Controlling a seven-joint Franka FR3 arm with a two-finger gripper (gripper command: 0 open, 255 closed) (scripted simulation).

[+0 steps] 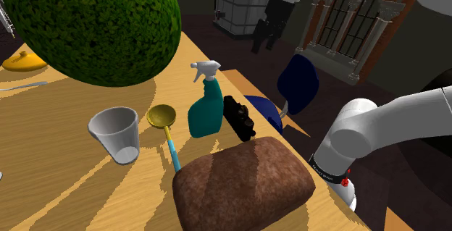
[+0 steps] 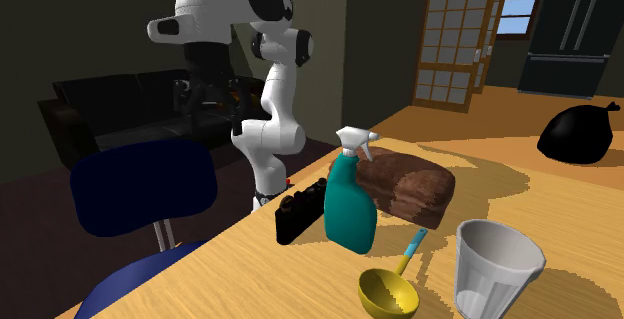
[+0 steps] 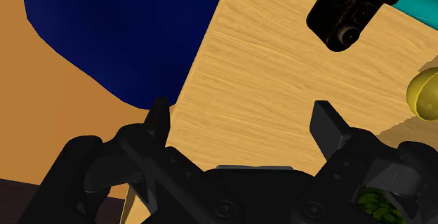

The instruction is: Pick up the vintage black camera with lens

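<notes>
The black camera with its lens lies on the wooden table close to the edge, just beside a teal spray bottle. In the second exterior view the camera sits at the bottle's left. My gripper hangs high in the air, beyond the table edge and above a blue chair. In the wrist view the fingers stand apart with nothing between them, the gripper over the table edge, and the camera lies ahead, off to one side.
A brown bread loaf lies near the camera, toward the stand. A grey cup and a yellow ladle stand past the bottle. A big green bush rises at the back. The blue chair seat lies below the edge.
</notes>
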